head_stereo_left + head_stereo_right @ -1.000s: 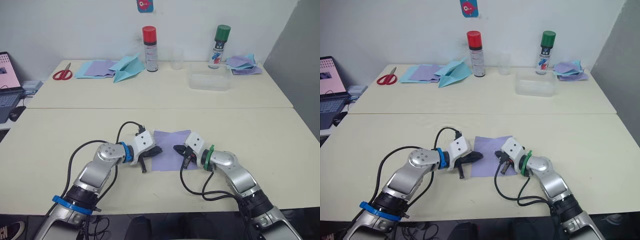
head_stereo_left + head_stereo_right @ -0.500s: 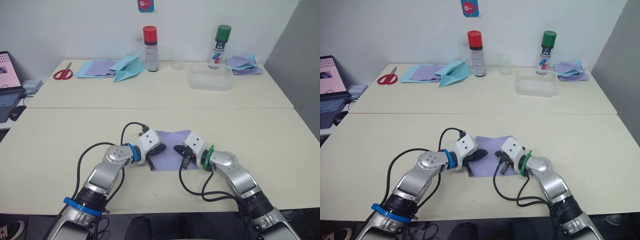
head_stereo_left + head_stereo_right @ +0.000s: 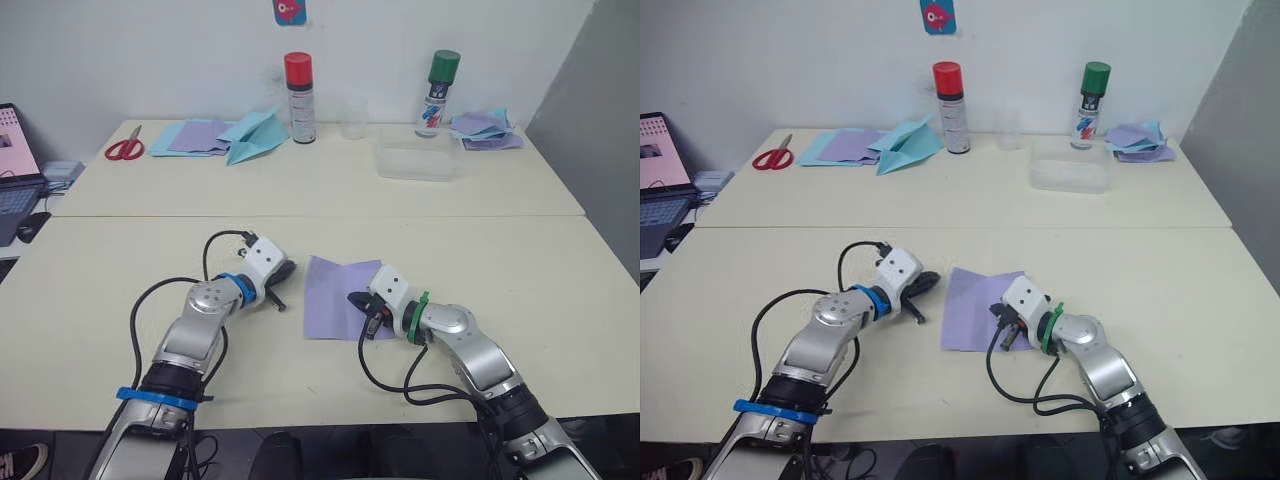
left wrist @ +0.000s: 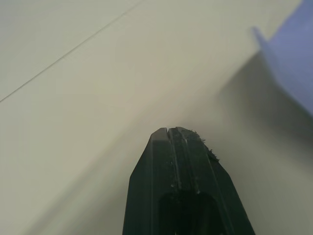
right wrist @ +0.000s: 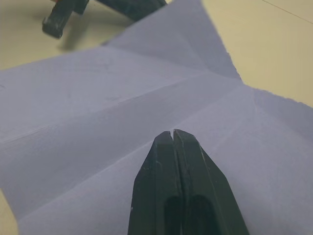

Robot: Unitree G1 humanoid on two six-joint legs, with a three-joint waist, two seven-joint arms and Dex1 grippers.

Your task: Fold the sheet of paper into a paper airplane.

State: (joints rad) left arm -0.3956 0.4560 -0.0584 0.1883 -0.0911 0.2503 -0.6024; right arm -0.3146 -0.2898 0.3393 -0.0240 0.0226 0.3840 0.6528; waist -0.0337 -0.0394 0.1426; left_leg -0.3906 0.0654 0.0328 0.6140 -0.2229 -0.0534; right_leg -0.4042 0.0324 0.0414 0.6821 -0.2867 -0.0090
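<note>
The right gripper (image 5: 174, 134) has its fingers pressed together with nothing between them, tips resting over the sheet (image 3: 335, 298), near the sheet's middle. The left gripper (image 4: 168, 131) is likewise closed and empty, lying over the bare table (image 3: 120, 270) just left of the sheet and clear of it.

The sheet lies on the near table in front of the robot, between the two grippers. It is creased, and its far left corner looks slightly raised. A cable (image 3: 385, 375) loops on the table just nearer than the sheet's right side.

Well beyond the sheet, on the far table: a clear tub (image 3: 419, 160) behind it and to the right, a green-capped can (image 3: 438, 92) and a paper stack (image 3: 485, 128) to the right, a red-capped can (image 3: 299, 97), a blue airplane (image 3: 252, 134) and scissors (image 3: 125, 148) to the left.
</note>
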